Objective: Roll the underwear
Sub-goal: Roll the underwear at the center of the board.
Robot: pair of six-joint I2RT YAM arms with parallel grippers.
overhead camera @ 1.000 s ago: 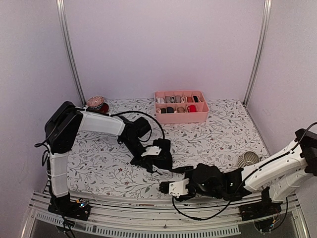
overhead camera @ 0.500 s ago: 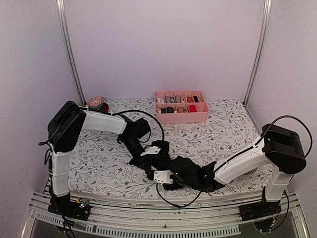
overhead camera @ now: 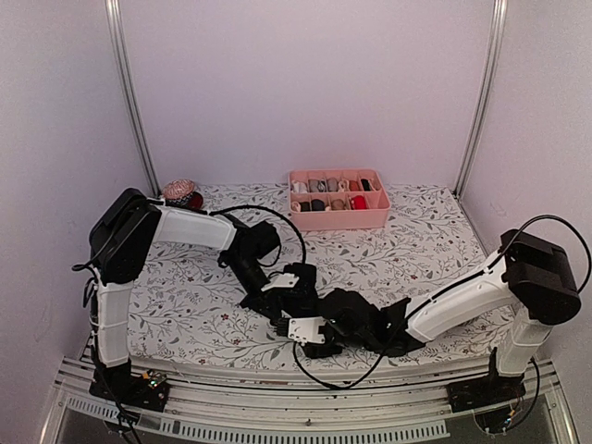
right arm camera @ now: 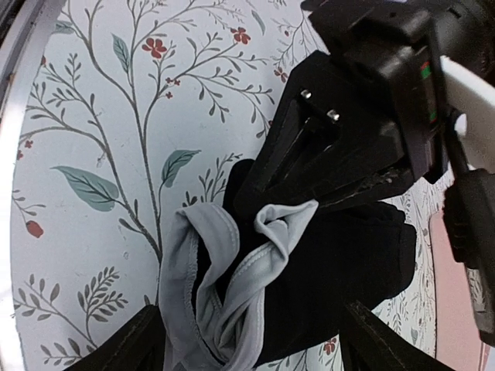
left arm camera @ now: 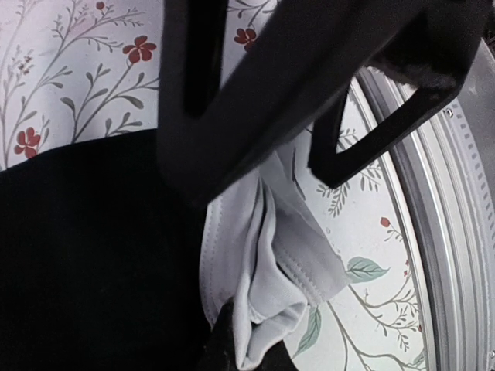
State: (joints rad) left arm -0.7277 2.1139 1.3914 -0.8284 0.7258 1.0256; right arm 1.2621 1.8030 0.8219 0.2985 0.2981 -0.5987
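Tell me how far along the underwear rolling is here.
Done: nothing finished; the underwear lies bunched, its pale waistband crumpled, with no tight roll yet. In hand: the left gripper pinches the fabric while the right gripper straddles it, open. Left: rolling it up properly.

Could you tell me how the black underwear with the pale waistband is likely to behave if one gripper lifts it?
The underwear is probably floppy: its waistband lies crumpled in loose folds. Likely light, being thin fabric. It would probably drape and unfold rather than hold shape.
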